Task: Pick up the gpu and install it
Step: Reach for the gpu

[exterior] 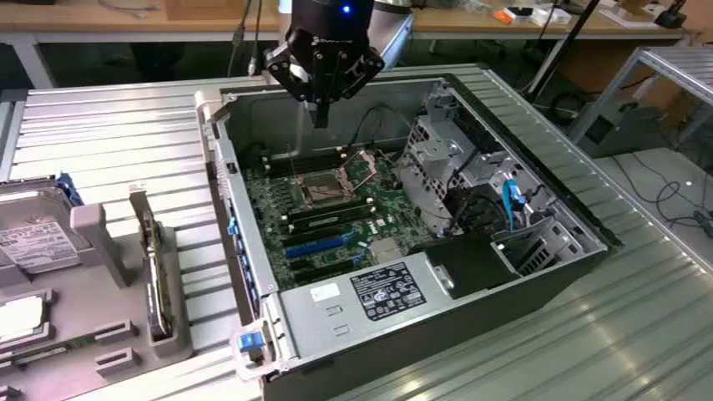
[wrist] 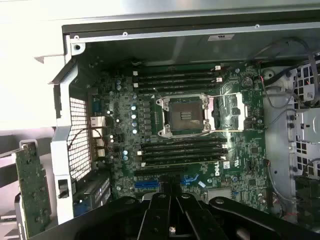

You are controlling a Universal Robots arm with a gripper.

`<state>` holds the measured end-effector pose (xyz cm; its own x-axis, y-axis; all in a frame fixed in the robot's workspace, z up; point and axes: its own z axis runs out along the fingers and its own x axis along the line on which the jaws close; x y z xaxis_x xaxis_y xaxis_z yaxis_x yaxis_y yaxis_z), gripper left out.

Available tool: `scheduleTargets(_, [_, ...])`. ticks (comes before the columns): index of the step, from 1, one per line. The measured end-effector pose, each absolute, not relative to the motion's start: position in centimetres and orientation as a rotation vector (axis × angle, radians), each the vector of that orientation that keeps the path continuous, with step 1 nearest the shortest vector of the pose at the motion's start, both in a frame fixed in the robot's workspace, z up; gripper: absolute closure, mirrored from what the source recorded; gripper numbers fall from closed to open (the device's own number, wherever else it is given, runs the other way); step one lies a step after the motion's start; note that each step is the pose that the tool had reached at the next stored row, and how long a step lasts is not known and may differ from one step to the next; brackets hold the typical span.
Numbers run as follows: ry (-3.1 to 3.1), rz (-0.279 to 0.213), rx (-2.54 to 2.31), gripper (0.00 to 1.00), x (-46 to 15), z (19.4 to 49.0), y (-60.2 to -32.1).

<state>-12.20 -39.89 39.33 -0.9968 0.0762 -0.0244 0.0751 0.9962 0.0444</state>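
The gpu (exterior: 153, 269) stands on its edge in a slot of the grey holder (exterior: 100, 334) at the exterior view's left, its metal bracket (exterior: 137, 205) at the far end. In the wrist view the gpu (wrist: 31, 192) shows its green circuit-board face beside the case wall. My gripper (exterior: 321, 115) hangs over the far end of the open computer case (exterior: 446, 309), well apart from the gpu, its fingers (wrist: 170, 212) shut together with nothing between them. Below it lie the motherboard (wrist: 125, 130) and a blue expansion slot (wrist: 147, 184).
A silver hard drive (exterior: 33, 238) with a white label lies in the holder, left of the gpu. Inside the case are the CPU socket (wrist: 185, 117), memory sticks (wrist: 180, 150), a drive cage (exterior: 440, 159) and the power supply (exterior: 379, 292). The case stands on a ribbed metal table (exterior: 123, 134).
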Motion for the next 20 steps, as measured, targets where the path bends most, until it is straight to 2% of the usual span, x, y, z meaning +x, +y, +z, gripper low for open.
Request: scheduleTargets(20, [3.113, 0.068, 0.118, 0.90, -13.9, 39.3, -39.9])
